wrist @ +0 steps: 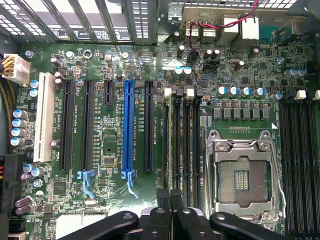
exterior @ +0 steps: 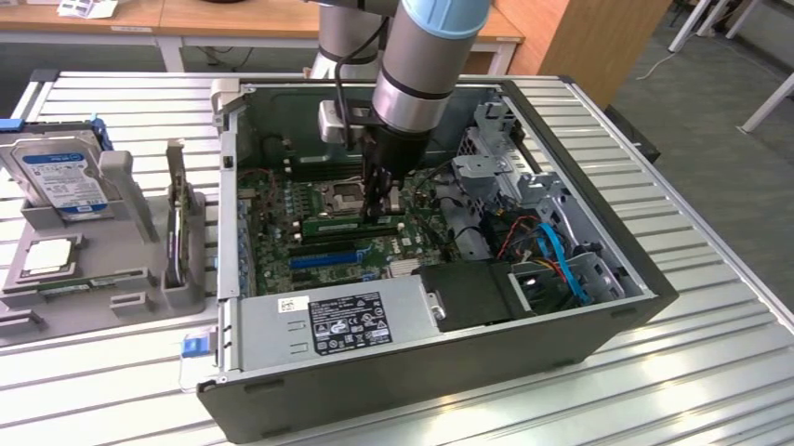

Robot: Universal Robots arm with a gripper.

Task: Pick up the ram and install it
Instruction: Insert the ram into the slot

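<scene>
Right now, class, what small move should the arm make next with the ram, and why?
Probably a short, straight push down. The end effector appears closed on the ram, which stands on edge in line with the memory slots beside the empty processor socket. Whether it is fully seated cannot be told, so a gentle downward press seems the safest step.

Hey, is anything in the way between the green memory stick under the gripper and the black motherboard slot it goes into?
Nothing visible. The long thin green ram stick already lies along the black memory slots, right below the shut gripper; no cable or part crosses between them.
</scene>
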